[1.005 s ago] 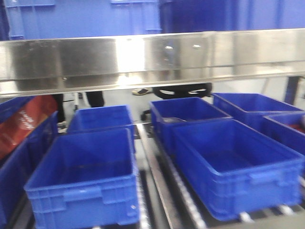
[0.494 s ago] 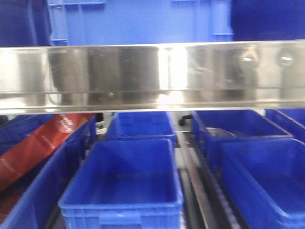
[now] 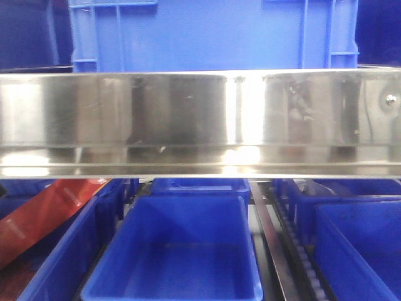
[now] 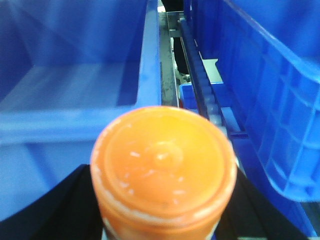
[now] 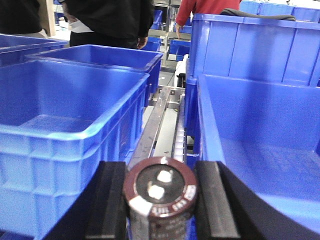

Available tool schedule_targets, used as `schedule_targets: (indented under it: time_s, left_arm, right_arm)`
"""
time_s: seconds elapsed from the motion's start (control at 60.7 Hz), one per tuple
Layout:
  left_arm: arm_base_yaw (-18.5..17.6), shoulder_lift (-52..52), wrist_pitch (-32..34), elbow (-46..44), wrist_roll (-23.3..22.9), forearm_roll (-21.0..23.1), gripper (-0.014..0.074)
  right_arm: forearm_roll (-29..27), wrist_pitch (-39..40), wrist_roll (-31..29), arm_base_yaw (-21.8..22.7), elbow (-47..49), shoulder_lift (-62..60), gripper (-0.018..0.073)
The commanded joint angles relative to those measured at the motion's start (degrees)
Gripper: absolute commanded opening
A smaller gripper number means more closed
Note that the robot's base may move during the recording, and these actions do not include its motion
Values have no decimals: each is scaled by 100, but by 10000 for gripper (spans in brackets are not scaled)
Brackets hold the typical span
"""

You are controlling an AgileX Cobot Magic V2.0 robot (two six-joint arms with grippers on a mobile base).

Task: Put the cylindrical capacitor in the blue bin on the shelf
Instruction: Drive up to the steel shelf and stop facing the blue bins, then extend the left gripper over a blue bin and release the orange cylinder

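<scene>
Placement looked to be the step in hand: the cylindrical capacitor [image 5: 160, 192] sat in the right gripper [image 5: 160, 196], whose black fingers [image 5: 107, 200] were clenched on its sides. In the right wrist view it hung low at the front of the shelf [image 3: 200, 119], in line with the roller track [image 5: 165, 120] and between two bins, not over either. To do the step well, I judged the arm should first shift sideways until the part was fully past a rim, the right-hand blue bin [image 5: 206, 120] being the nearer. It should then lower inside the walls and let go close to the bin floor, so that the round body did not bounce or roll. Releasing where it hung would likely drop it onto the track. The left-hand blue bin [image 5: 75, 131] would serve equally.

The capacitor's terminal end faced back toward the wrist camera, tipped slightly up. Its long axis ran along the fingers, with the hidden far end pointing forward into the shelf.

The left gripper [image 4: 162, 210] was closed on an orange cylinder [image 4: 164, 165].
</scene>
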State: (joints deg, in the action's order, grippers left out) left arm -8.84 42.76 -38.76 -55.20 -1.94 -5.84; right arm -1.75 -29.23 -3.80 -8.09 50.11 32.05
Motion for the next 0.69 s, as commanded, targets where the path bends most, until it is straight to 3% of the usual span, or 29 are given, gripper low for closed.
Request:
schedule_targets:
  time_s: [0.0,0.676]
  left_arm:
    - [-3,-22,118,-49,-25,12,-111]
    - [-3,-22,118,-49,-25,12,-111]
  right_arm:
    - [6,93,-11,8,-9,-30,-133]
    - [6,93,-11,8,-9,-30,-133]
